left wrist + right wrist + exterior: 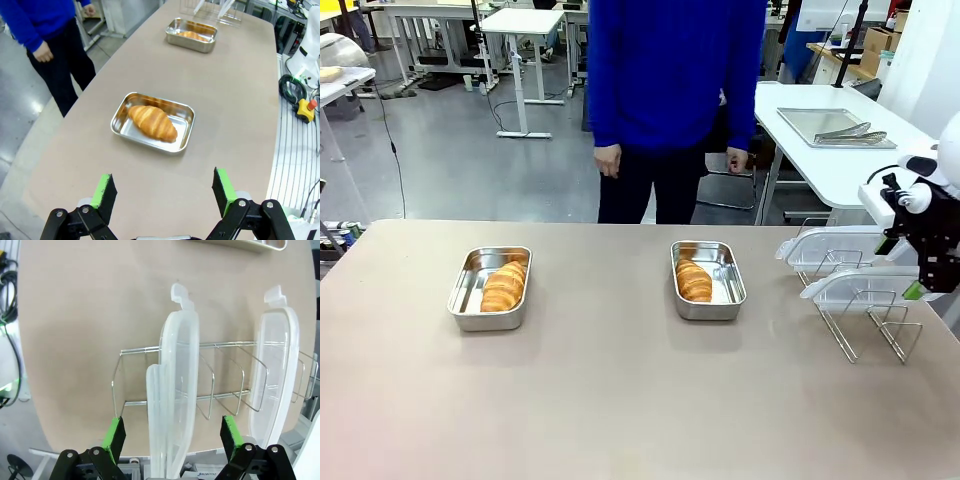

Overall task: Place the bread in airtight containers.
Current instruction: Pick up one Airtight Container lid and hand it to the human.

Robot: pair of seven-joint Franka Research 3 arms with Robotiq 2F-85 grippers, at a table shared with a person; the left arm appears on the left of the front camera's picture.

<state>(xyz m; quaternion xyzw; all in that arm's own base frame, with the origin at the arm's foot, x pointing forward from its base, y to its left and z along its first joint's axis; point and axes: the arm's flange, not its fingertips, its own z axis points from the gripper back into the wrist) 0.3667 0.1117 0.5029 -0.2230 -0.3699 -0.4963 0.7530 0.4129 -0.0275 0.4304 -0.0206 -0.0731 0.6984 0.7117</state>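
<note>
Two shiny steel containers sit on the table, lids off. The left container point(470, 290) holds a golden croissant point(504, 286); the right container point(729, 286) holds another croissant point(694, 281). My left gripper point(163, 196) hovers open above the table, short of the near container point(186, 125) and its croissant point(152, 122); the far container point(173, 31) lies beyond. My right gripper point(920, 284) is at the wire rack point(865, 325), open, its fingers straddling a clear lid point(176, 390) that stands on edge. A second clear lid point(276, 370) stands beside it.
A person in a blue top point(675, 70) stands at the far side, hands hanging down. The rack point(220, 385) occupies the table's right end. Behind it a white table carries a flat metal tray point(830, 125) with tongs. Cables and a yellow stop button point(305, 110) lie off the table edge.
</note>
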